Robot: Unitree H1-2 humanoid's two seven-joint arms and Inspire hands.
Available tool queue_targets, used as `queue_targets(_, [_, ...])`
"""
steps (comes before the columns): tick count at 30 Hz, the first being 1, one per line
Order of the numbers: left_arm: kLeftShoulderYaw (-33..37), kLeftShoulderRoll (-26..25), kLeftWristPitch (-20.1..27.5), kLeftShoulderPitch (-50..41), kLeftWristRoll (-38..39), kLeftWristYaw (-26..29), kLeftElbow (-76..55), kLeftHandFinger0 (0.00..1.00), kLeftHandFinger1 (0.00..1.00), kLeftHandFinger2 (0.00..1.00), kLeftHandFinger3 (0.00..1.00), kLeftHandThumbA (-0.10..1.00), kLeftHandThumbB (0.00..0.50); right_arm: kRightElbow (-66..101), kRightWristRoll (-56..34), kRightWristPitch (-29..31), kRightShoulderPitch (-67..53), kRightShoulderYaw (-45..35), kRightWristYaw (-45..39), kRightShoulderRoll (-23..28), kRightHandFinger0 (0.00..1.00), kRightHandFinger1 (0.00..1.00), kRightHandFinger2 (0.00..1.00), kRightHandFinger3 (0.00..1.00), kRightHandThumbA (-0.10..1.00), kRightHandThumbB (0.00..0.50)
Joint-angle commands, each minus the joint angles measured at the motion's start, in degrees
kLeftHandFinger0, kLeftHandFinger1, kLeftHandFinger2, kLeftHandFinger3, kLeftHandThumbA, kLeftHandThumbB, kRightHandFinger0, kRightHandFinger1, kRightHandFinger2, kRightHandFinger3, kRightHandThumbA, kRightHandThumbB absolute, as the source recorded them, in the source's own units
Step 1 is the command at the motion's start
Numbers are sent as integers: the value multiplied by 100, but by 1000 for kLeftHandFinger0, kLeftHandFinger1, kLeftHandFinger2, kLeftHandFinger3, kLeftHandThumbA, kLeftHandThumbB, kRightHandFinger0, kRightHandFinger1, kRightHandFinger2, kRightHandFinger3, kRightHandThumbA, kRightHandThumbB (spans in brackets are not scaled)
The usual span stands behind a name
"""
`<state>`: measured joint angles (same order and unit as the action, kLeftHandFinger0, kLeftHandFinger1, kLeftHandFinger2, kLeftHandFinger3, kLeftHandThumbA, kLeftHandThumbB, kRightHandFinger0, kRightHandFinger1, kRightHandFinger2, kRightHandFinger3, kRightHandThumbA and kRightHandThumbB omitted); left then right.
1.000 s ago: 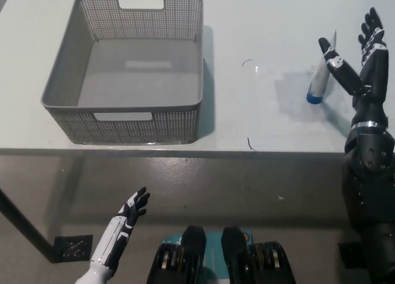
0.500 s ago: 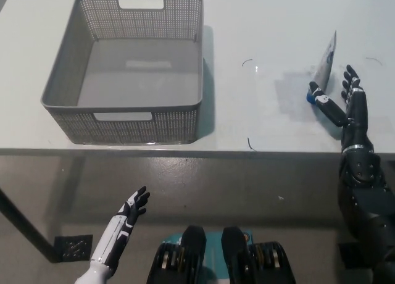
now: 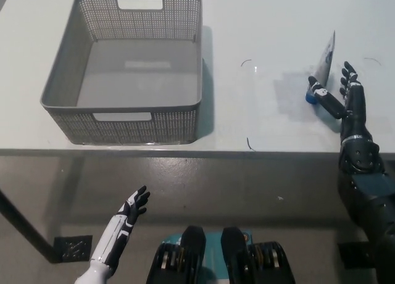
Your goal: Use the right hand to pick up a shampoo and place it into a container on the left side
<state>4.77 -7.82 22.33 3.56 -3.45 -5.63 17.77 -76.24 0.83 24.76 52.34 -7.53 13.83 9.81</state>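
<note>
We see the right hand (image 3: 347, 97) spread open, the thumb in front of the white body of the shampoo tube (image 3: 322, 70), while the open left hand (image 3: 132, 210) rests below the table edge (image 3: 259, 145), holding nothing.

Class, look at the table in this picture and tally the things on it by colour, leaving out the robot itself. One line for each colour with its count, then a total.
Grey: 1, the basket
White with a blue cap: 1, the shampoo tube
Total: 2
</note>
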Motion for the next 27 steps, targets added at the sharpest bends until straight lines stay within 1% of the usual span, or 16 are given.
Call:
queue_targets(1, [-28,-9,49,145,57,-39,-111,1000,1000,1000,1000,1000,94,-106,25,-14,484,117,-13,89,1000,1000,1000,1000,845,347])
queue_targets(3, [-24,-7,-21,160,135,-96,-138,1000,1000,1000,1000,1000,102,-137,-80,-29,570,68,-148,66,1000,1000,1000,1000,804,335])
queue_targets(6, [-16,-10,-13,177,120,-95,-144,1000,1000,1000,1000,995,88,-188,-171,-109,667,3,-231,26,1000,1000,1000,1000,765,370])
queue_targets(9, [-11,-26,75,200,56,-64,-110,1000,1000,1000,1000,1000,75,-247,-96,-250,788,67,-167,-23,1000,1000,1000,1000,762,369])
queue_targets(12, [-8,-11,59,243,72,-68,-72,1000,1000,1000,1000,1000,80,-309,106,-402,909,215,236,-67,1000,1000,1000,1000,652,392])
queue_targets(13, [-6,-9,75,248,62,-62,-62,1000,1000,1000,1000,1000,80,-331,207,-525,950,287,486,-84,744,777,864,1000,538,376])
queue_targets(14, [-2,-9,82,245,56,-62,-61,1000,1000,1000,1000,1000,80,-339,232,-572,960,324,586,-88,635,681,775,957,495,371])
queue_targets(15, [0,-10,10,227,86,-86,-112,1000,1000,1000,1000,996,93,-362,271,-668,1007,365,981,-135,153,197,288,351,-18,286])
queue_targets(16, [1,-16,-11,200,98,-97,-149,1000,1000,1000,1000,994,88,-358,372,-543,978,451,1336,-169,31,39,122,146,-84,218])
queue_targets(17, [3,-16,7,183,83,-87,-152,1000,1000,1000,1000,993,85,-344,369,-476,949,467,1381,-175,1,2,134,142,-99,183])
queue_targets(18, [5,-19,43,147,42,-60,-156,1000,1000,1000,1000,995,70,-316,337,-413,894,460,1322,-178,0,0,275,298,-100,152])
queue_targets(20, [9,-36,111,162,-5,-43,-102,1000,1000,1000,1000,1000,71,-299,326,-382,863,484,1292,-163,0,18,398,422,-100,142])
queue_targets(22, [30,-19,146,-22,-8,-46,-142,1000,1000,1000,1000,1000,81,-278,285,-438,737,485,1315,-178,0,98,550,595,-100,136])
queue_targets(23, [36,-12,132,-103,11,-56,-184,1000,1000,1000,1000,1000,88,-269,238,-411,685,456,1305,-188,0,127,598,640,-100,131])
queue_targets(26, [59,-10,-102,-205,65,-112,-296,1000,1000,1000,1000,1000,126,-238,19,-318,623,253,1225,-197,0,95,531,645,-100,132])
queue_targets(27, [67,-11,-195,-254,78,-126,-361,1000,1000,1000,1000,1000,121,-234,-120,-291,606,123,1138,-200,0,63,503,646,-100,128])
